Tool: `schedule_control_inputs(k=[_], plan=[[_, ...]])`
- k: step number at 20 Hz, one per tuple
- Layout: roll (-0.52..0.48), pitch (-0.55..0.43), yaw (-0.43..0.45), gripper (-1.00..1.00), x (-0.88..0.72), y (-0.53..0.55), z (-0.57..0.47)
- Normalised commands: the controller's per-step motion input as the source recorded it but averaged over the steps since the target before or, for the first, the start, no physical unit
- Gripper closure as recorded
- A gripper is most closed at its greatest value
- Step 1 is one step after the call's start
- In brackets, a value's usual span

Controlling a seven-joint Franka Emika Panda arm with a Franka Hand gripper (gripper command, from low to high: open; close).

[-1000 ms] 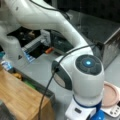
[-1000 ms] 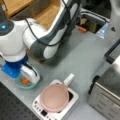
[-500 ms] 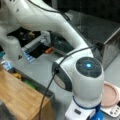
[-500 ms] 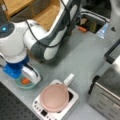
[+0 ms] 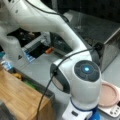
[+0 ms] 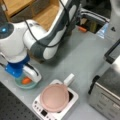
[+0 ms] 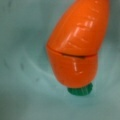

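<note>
A grey tabletop [image 6: 75, 62] holds a steel appliance [image 6: 110, 95] and a white induction cooker topped by a pink pan [image 6: 54, 97]. The white arm bends down so its gripper [image 6: 25, 77] hangs over a teal bowl [image 6: 18, 85]. An orange toy carrot [image 7: 77, 42] lies inside it. The wrist hides the fingers; whether they are spread is unclear.

Dim, soft-focus views throughout; glossy glare streaks the carrot [image 7: 77, 42].
</note>
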Motion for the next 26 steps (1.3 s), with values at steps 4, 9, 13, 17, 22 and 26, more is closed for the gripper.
schedule_control_inputs(k=[4, 9, 13, 17, 22, 26], plan=[[0.133, -0.129, 0.051, -1.00, -0.18, -0.11, -0.14], [0.103, -0.138, 0.038, -1.00, -0.10, -0.07, -0.14], [0.063, -0.129, 0.021, -1.00, -0.02, 0.02, -0.12], [0.049, -0.120, 0.003, -1.00, 0.07, 0.09, -0.12], [0.060, -0.075, -0.025, -1.00, 0.12, 0.12, -0.14], [0.053, -0.043, -0.037, -1.00, 0.14, 0.05, -0.12]])
